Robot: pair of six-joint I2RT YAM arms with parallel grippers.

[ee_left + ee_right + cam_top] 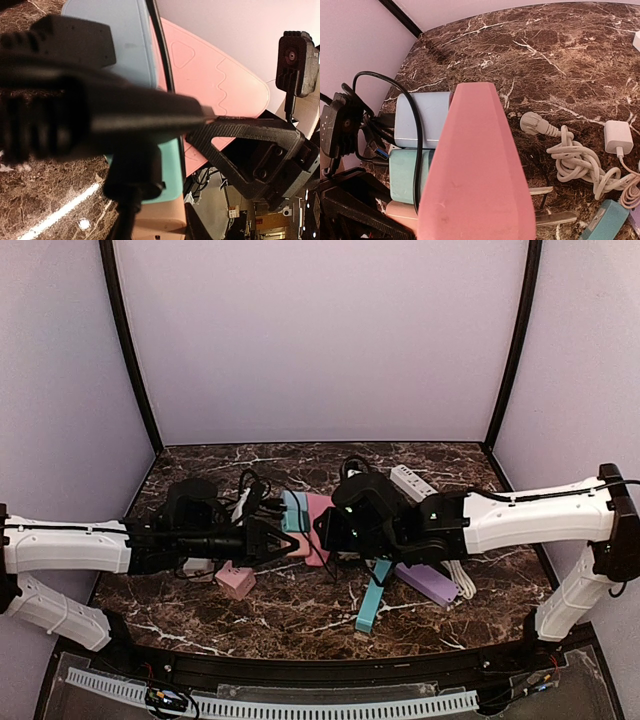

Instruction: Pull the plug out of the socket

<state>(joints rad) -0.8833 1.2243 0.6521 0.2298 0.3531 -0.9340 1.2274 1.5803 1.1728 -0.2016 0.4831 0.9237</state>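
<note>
- From above, both arms reach inward over the marble worktop (300,625) and meet at a cluster of pastel socket strips.
- The left claw (285,540) points at the near-left edge of the pink socket strip (320,515), which lies beside a blue strip (293,508). The claw holds a peach block.
- The right claw (328,530) sits over the pink socket strip from the other side.
- Nearby lie a teal strip (372,602), a purple strip (432,586), a white strip (412,482) and a small pink block (236,581).
- The left wrist view shows the left claw pinching a peach block, while a blurred black shape fills the foreground.
- The black shape's tip ends right at the pink socket strip in this view, beside the right claw's triangular finger (240,150).
- In the right wrist view, the pink socket strip rises tilted through the middle of the frame.
- The right claw is clamped on the strip, its fingers mostly hidden behind it.
- A black cable (417,145) loops over the blue strip to the left.
- A coiled white cable (575,162) and a white charger (618,137) lie on the marble to the right.
</note>
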